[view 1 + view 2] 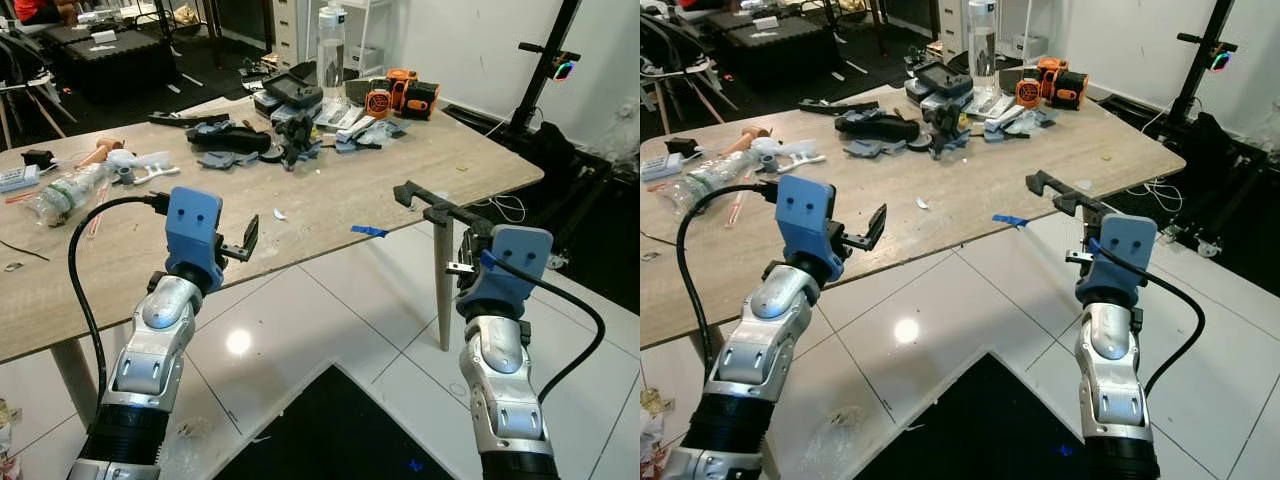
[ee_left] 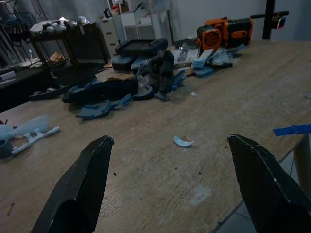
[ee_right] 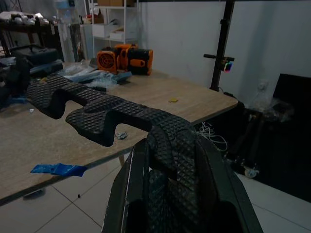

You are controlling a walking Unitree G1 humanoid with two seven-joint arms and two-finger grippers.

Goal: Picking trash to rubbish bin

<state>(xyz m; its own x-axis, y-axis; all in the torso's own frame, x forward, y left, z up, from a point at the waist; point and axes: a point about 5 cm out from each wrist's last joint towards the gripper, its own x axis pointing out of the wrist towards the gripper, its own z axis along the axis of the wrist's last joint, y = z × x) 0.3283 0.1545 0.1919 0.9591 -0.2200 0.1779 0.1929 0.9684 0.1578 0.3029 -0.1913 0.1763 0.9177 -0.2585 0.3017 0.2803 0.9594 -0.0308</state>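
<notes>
Left gripper [image 1: 250, 236] spread wide and empty at centre-left of frame over the table [image 1: 330, 190] edge, small white scrap [image 1: 280, 214] lying just beyond and slightly right of its fingertips, nearer than to the closed right gripper [image 1: 420, 197] holding a black hooked piece.

Head views bright, sharp; wrist views dim

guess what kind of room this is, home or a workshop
Probably a workshop or lab rather than a lived-in home: the wooden table is littered with blue printed-looking parts, an orange power tool lies at its far end, and a black equipment stand rises by the white wall.
</notes>
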